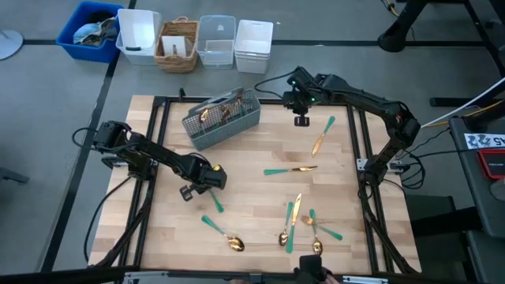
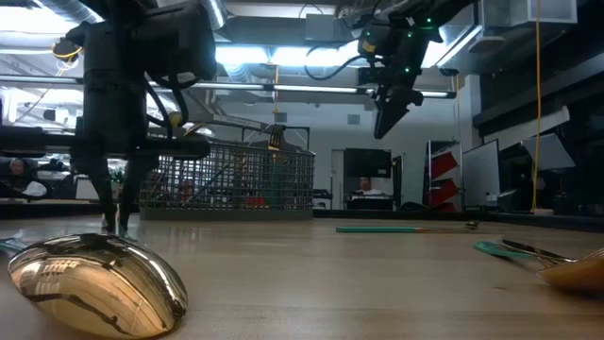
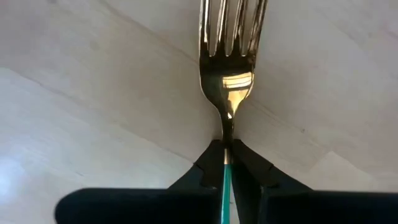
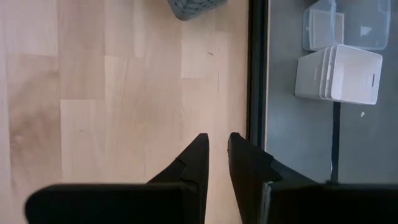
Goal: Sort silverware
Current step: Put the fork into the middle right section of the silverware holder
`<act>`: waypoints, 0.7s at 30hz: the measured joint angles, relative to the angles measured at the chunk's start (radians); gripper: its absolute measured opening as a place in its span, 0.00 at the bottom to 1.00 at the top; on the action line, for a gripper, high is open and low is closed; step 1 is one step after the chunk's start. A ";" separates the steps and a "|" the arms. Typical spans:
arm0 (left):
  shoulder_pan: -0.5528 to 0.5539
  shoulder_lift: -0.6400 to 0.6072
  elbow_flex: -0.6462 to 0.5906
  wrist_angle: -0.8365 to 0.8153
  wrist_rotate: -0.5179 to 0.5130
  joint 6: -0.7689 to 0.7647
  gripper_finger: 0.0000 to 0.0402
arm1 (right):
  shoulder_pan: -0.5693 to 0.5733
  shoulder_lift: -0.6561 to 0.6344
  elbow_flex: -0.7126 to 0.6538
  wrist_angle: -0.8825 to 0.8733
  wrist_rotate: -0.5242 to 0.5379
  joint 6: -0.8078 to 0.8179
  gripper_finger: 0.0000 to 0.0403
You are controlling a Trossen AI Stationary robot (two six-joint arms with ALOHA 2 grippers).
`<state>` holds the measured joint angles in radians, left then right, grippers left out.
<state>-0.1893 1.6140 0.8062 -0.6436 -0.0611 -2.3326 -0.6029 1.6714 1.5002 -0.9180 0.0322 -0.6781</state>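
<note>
The silverware has gold heads and teal handles. One fork point(image 3: 227, 68) lies on the wooden table point(image 1: 237, 173) at its left middle, and my left gripper point(image 3: 225, 149) is shut on it, pointing straight down. Other pieces lie loose: a spoon point(image 1: 229, 238), a knife point(image 1: 290, 169), one piece point(image 1: 322, 136) at the far right, and a cluster point(image 1: 301, 225) near the front edge. A few pieces stand in the grey mesh caddy point(image 1: 222, 117). My right gripper point(image 1: 301, 120) hangs high beside the caddy, its fingers point(image 4: 198, 155) slightly apart with nothing between them. My left gripper pinches the fork's teal handle point(image 3: 226, 167) just behind the gold neck, between its two fingertips. The fingers come from above, pointing down, one on each side of the handle. The fork's head point(image 3: 229, 37) lies flat on the table, pointing away from the fingers.
Behind the table stand a blue bin point(image 1: 91, 31), white tubs point(image 1: 254, 46), a clear tub point(image 1: 217, 41) and a wicker basket point(image 1: 177, 45). A black frame point(image 1: 158, 142) borders the table. In the low view a large gold spoon bowl point(image 2: 94, 283) lies close to the camera.
</note>
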 joint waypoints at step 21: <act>-0.010 -0.049 -0.006 0.339 -0.274 0.361 0.00 | -0.229 0.000 0.000 -0.033 -0.284 0.001 0.15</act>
<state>-0.1991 1.5646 0.8005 -0.3050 -0.3347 -1.9716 -0.8321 1.6711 1.5002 -0.9509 -0.2513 -0.6771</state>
